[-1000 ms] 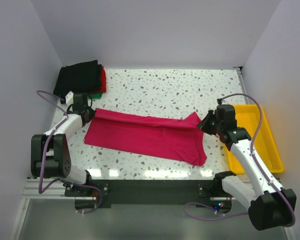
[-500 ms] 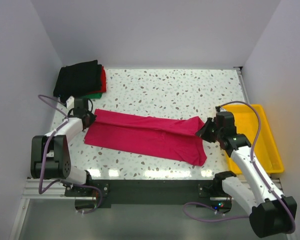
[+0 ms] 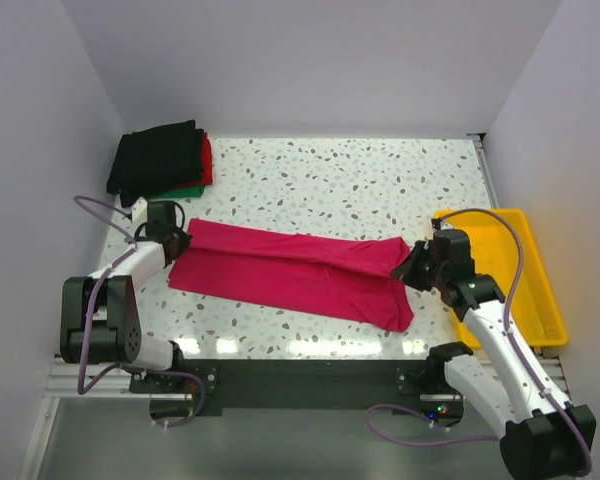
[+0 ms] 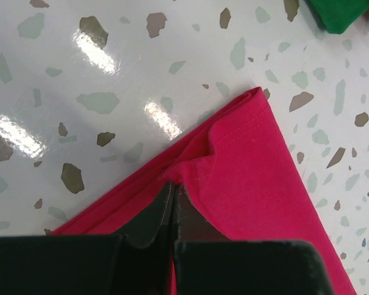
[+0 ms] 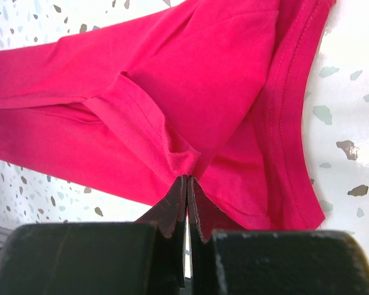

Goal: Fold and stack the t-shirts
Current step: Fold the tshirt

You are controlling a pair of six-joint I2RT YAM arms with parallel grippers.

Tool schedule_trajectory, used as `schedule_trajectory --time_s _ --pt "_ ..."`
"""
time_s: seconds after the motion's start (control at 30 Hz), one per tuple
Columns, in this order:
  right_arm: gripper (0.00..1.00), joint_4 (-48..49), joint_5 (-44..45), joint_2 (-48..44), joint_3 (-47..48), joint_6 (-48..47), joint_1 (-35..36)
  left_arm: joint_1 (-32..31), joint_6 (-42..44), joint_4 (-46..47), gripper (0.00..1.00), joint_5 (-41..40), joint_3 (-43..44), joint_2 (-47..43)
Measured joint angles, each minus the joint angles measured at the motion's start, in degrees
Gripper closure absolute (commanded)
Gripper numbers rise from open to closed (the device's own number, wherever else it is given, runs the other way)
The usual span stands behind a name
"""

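The magenta t-shirt [image 3: 290,272] lies as a long folded band across the near bench [image 3: 330,180], pinched at both ends. The left end effector [image 4: 172,187] is closed on its left corner, the right end effector [image 5: 187,181] on a bunched fold. Folding is in hand, and the next move likely calls for letting go of the shirt. Open bench lies beyond, with the folded stack [image 3: 160,158] far left and the yellow tray [image 3: 540,300] at the right edge.
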Motion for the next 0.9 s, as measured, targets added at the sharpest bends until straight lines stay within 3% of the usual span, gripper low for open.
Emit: schedule_trajectory --time_s 0.47,0.67,0.9 --pt "1.00 0.11 0.81 0.00 -2.14 2.93 7.21 1.18 0.00 2.45 0.98 0.46 -2.80 -0.07" --pt "0.97 0.33 2.64 -0.04 -2.86 4.07 10.10 1.22 0.02 3.10 0.90 0.72 -3.10 -0.07" --pt "0.94 0.04 2.82 -1.70 -5.25 4.20 10.67 1.22 0.00 3.26 0.69 1.03 -3.19 -0.33"
